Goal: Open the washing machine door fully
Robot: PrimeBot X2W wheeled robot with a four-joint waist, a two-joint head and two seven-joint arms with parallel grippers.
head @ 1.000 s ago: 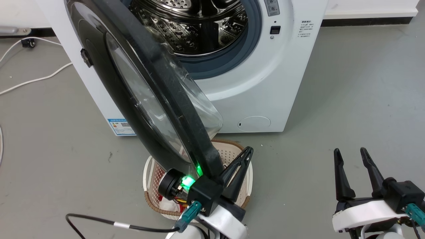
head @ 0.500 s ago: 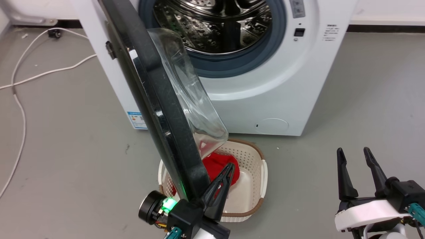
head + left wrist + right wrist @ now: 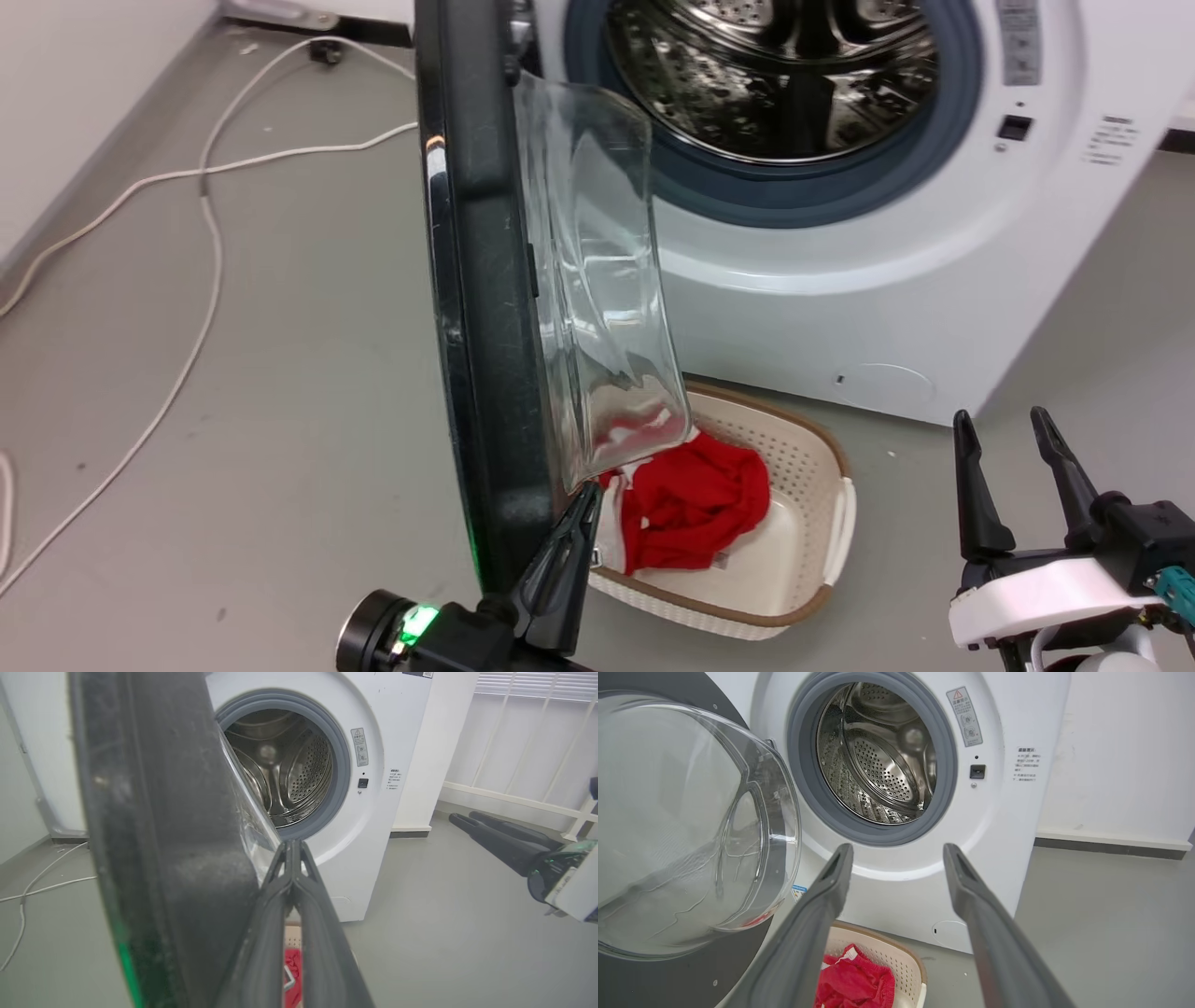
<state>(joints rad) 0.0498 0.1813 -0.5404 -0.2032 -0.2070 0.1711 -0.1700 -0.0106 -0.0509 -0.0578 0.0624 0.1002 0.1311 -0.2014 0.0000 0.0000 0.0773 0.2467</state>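
You see the large round glossy black washing machine door (image 3: 485,280) standing open, edge-on, in front of the white boxy washing machine (image 3: 794,308). Fingers of the left gripper (image 3: 292,843) are pressed together alongside the door's inner rim. Fingers of the right gripper (image 3: 1000,418) are spread wide and empty.

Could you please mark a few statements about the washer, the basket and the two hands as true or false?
1. The washing machine door is shut against the washing machine. False: it stands swung out, and the steel drum is open to view.
2. The right hand is open and holds nothing. True.
3. A red cloth lies in the basket on the floor before the washer. True.
4. The left hand has its fingers spread wide. False: its fingertips meet, close beside the door's inner side.
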